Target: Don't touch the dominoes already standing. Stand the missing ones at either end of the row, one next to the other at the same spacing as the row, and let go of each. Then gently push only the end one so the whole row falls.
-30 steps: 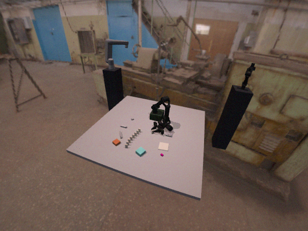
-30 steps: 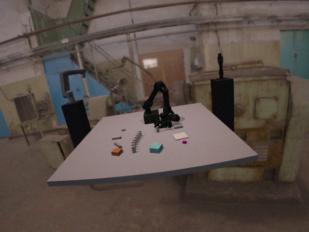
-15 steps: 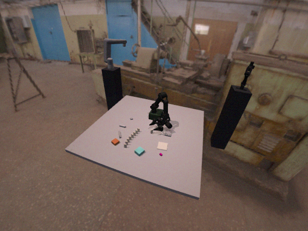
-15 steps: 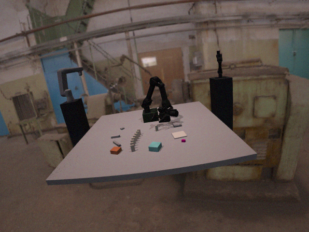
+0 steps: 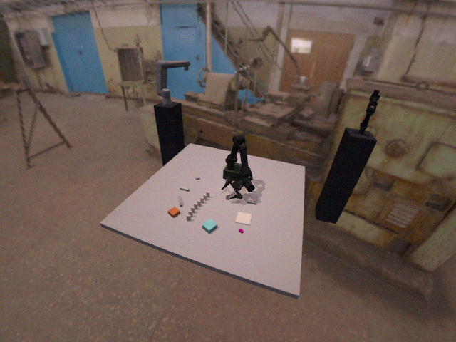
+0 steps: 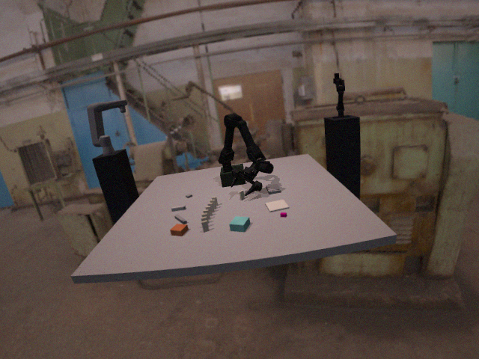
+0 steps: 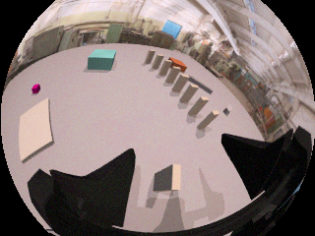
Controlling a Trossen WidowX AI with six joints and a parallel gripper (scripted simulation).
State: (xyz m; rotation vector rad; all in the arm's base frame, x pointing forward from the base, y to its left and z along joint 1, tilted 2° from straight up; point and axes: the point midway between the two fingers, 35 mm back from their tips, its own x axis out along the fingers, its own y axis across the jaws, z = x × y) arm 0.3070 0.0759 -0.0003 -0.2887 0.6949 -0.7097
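A row of several pale dominoes [image 5: 199, 203] [image 6: 209, 213] [image 7: 188, 93] stands upright on the table. A separate pale domino [image 5: 227, 197] [image 6: 242, 194] [image 7: 176, 177] stands apart from the row, on the arm's side of it, and looks upright. My gripper [image 5: 225, 194] [image 6: 239, 183] [image 7: 180, 147] is wide open with nothing held. Its fingers are spread to either side of the separate domino in the wrist view, and they look clear of it. Their exact height above the table is hard to tell.
An orange block [image 5: 174, 211] [image 6: 179, 229] and a teal block [image 5: 209, 226] [image 6: 239, 224] [image 7: 101, 60] flank the row's far end. A cream plate [image 5: 244, 218] [image 6: 277, 205] [image 7: 35, 130], a magenta piece [image 5: 241, 230] [image 6: 283, 214] [image 7: 35, 88] and several small grey pieces lie about.
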